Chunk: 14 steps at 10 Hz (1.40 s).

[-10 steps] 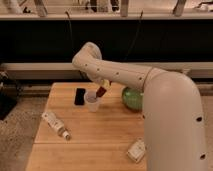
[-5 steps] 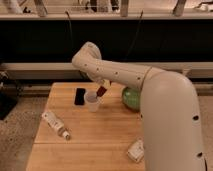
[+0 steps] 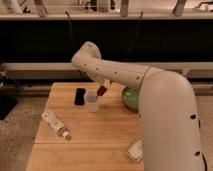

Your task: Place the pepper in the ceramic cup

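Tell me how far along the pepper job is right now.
Pick-up looks done: the hand carries the pepper off the table. In hand: it hangs tilted right at the rim of the ceramic cup. Left: lower it into the cup and let go. The green bowl and white bottle lie apart from this.

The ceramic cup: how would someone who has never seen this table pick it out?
On the wooden table, look near the back edge, under the gripper that holds the pepper. The ceramic cup stands there, right of the black phone; it is small, whitish and handleless, unlike the wide green bowl.
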Motion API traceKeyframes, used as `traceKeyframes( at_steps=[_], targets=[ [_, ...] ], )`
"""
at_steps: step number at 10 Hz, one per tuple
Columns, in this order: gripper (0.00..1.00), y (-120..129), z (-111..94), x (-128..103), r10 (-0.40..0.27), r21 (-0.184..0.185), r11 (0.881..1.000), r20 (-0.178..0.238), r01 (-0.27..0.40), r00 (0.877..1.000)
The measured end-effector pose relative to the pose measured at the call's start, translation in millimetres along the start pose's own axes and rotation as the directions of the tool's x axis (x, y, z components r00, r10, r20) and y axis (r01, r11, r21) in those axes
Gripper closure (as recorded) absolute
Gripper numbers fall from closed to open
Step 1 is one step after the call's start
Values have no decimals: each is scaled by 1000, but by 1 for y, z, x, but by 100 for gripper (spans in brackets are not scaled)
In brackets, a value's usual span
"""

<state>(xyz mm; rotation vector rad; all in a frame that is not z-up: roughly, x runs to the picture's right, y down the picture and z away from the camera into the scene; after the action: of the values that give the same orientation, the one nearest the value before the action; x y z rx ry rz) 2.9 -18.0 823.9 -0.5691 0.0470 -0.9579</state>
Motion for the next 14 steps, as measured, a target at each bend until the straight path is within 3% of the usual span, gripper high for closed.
traceKeyframes(
  at_steps=[1, 6, 8, 14],
  targets=[
    [100, 0, 0, 0, -3, 1, 1000, 0, 3, 1000],
    [100, -20, -6, -22, -109, 136, 985, 7, 107, 994],
    [98, -23, -8, -27, -126, 168, 978, 5, 123, 992],
    [40, -31, -15, -42, -180, 244, 955, 16, 171, 984]
  ],
)
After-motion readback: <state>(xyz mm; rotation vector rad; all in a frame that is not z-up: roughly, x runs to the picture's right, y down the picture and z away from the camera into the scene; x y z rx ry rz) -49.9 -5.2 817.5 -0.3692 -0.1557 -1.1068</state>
